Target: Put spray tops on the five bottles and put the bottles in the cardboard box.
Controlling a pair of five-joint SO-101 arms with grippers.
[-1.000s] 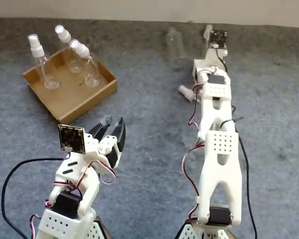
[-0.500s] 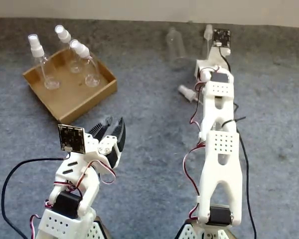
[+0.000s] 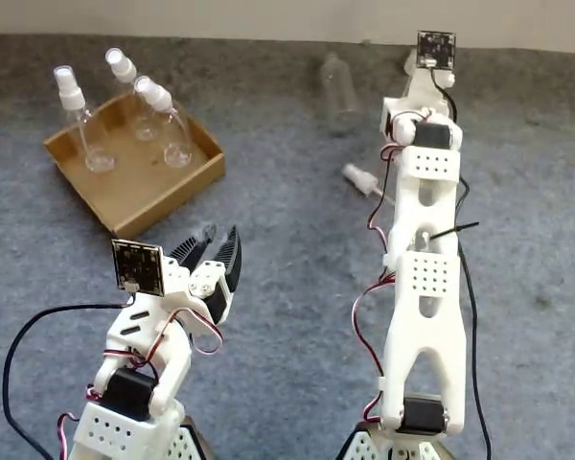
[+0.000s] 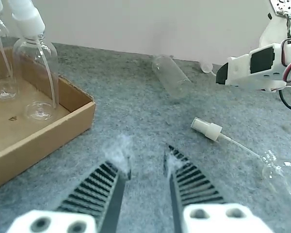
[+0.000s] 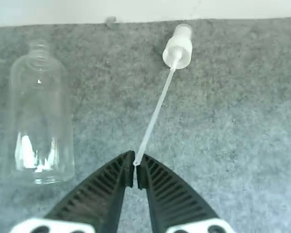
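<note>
My right gripper [image 5: 135, 167] is shut on the tip of a loose spray top's thin tube; its white head [image 5: 178, 50] lies farther out on the carpet. Beside it lies an uncapped clear bottle [image 5: 39, 124] [image 3: 337, 84]. A second bottle with a spray top [image 3: 359, 177] [image 4: 207, 130] loose beside it lies under the right arm [image 3: 424, 182]. The cardboard box [image 3: 177, 196] [image 4: 48, 136] at the far left holds three upright capped bottles [image 3: 163, 120]. My left gripper [image 3: 216, 240] [image 4: 145, 162] stands open and empty above the carpet, short of the box.
Grey carpet covers the table up to a pale wall at the far edge. The right arm stretches nearly the whole depth of the table. Cables trail from both arm bases [image 3: 19, 335].
The right arm has stretched farther toward the far edge and shifted slightly right. The left arm, the box and the bottles have not moved.
</note>
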